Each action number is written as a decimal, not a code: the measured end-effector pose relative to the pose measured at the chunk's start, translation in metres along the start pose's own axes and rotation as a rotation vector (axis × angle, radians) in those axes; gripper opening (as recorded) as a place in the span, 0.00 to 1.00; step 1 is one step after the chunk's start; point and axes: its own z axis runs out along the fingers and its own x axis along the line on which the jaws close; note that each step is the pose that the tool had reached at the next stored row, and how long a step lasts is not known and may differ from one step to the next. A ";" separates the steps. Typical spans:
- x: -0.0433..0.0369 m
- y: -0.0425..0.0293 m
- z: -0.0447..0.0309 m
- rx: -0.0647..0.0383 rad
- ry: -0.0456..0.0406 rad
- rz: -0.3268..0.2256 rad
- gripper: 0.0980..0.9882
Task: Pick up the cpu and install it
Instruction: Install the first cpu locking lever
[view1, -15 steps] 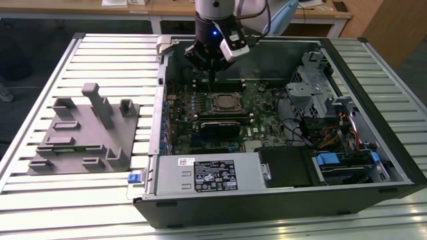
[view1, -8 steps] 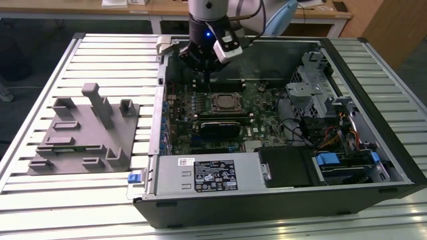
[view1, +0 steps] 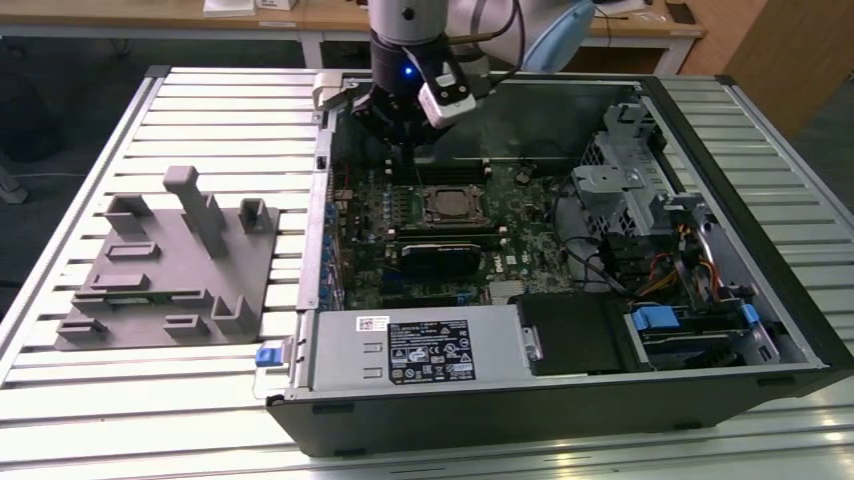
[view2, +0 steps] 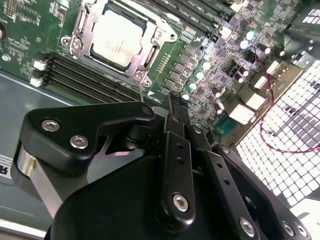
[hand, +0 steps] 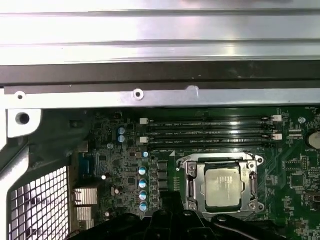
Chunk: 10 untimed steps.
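Note:
The cpu (view1: 450, 203) is a small square chip with a pale silvery top. It lies flat inside the dark metal-framed socket (view1: 422, 190) on the green motherboard, within the open computer case. Both wrist views show the cpu (view2: 120, 41) (hand: 222, 186) sitting in the socket frame (view2: 80, 45). My gripper (view1: 400, 155) hangs above the board, just beyond the socket on the side toward the case's back wall. It does not touch the chip. Its black fingers (view2: 172, 102) are pressed together with nothing between them, and the gripper (hand: 170, 197) sits beside the socket.
A grey moulded tray (view1: 160, 270) lies on the slatted table at the exterior view's left. A white-labelled grey box (view1: 414, 345) fills the case's near side. A drive cage and cables (view1: 641, 190) crowd the right. Memory slots (hand: 210, 132) run beside the socket.

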 end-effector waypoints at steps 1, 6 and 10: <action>0.0007 0.0010 0.0007 0.000 0.0000 0.000 0.01; 0.0037 0.0096 0.0034 0.000 -0.0001 0.000 0.01; 0.0047 0.0159 0.0050 0.000 0.0000 0.000 0.01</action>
